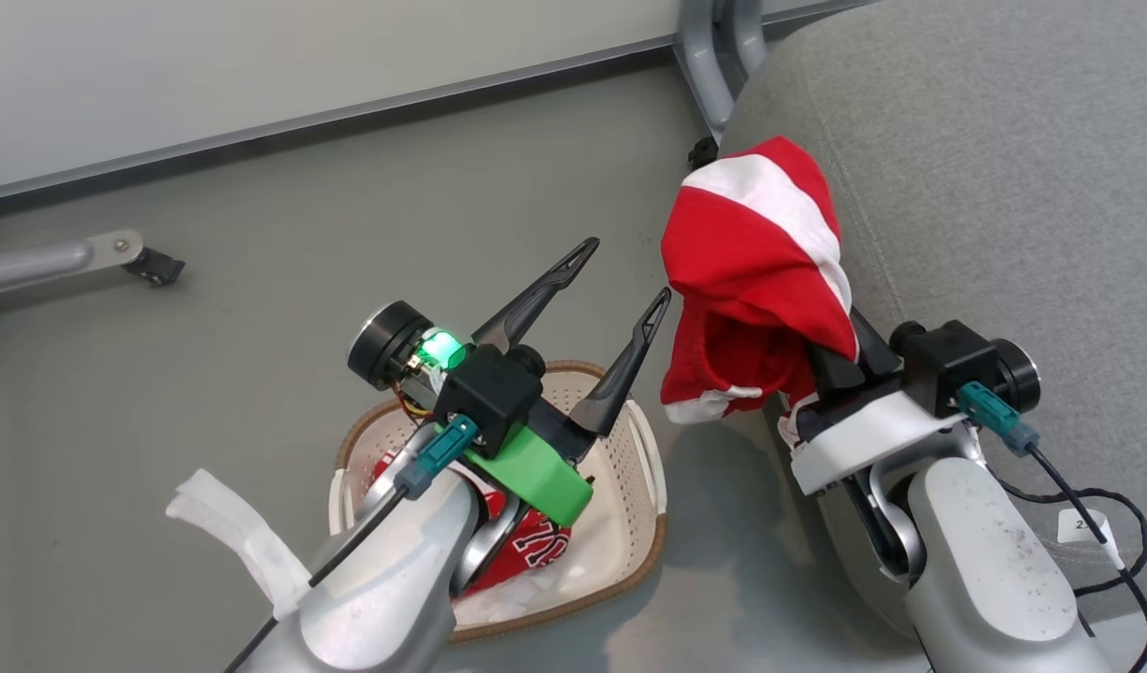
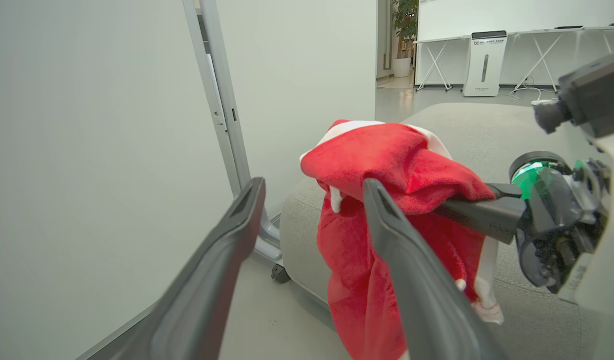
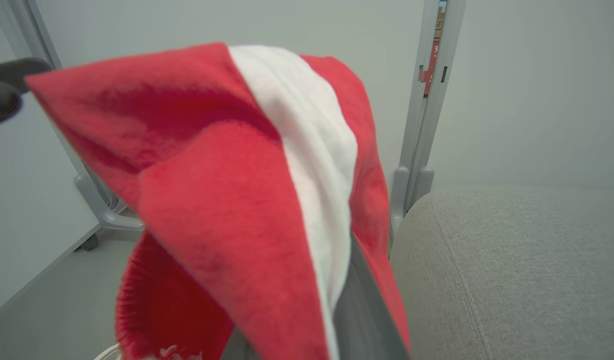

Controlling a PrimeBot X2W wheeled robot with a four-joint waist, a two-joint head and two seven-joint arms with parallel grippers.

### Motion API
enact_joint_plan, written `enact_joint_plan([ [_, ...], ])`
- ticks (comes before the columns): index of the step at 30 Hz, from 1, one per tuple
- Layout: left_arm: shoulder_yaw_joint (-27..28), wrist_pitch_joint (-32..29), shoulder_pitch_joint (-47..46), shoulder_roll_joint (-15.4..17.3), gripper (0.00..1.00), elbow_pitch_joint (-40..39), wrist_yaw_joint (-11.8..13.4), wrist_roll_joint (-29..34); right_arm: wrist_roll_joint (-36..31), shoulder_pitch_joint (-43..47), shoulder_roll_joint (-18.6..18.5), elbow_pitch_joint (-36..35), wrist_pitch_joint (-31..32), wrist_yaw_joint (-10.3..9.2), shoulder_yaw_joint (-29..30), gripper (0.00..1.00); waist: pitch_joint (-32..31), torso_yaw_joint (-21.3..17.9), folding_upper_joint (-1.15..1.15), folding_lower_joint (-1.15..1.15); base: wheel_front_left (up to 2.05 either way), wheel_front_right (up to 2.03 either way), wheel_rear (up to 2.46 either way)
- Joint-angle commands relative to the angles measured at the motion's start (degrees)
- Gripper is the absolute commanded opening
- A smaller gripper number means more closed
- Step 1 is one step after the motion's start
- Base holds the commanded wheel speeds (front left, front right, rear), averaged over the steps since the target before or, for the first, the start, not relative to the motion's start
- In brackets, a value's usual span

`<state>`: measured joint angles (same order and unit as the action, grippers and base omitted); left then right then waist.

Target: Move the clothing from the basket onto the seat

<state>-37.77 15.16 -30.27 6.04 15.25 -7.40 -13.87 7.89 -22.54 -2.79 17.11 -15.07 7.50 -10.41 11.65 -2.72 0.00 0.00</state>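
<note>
Basket: a cream perforated plastic basket with a brown rim stands on the grey floor under the left forearm. The head view shows a red jersey with white lettering inside it.
Left tool: the left tool is released, fingers spread, above the basket.
Right tool: the right tool is clenched on a red garment with a broad white stripe. The left wrist view shows the garment hanging at the seat's corner.
Seat: the large grey fabric seat lies just behind the garment.
</note>
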Motion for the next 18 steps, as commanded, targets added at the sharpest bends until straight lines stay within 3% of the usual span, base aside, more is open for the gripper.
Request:
enact_joint_plan([
  [1,0.1,0.0,0.8,0.4,1.0,0.0,-0.1,0.5,-0.2,1.0,-0.2,-0.6,-0.2,-0.02,0.7,0.0,0.8,-2.3,0.0,0.0,0.0,0.0,0.0],
  [18,-0.8,0.0,-0.2,1.8,1.0,0.2,-0.1,1.3,1.8,4.8,-0.2,-3.5,-0.2,-0.02,7.8,0.0,3.1,-13.5,0.0,0.0,0.0,0.0,0.0],
])
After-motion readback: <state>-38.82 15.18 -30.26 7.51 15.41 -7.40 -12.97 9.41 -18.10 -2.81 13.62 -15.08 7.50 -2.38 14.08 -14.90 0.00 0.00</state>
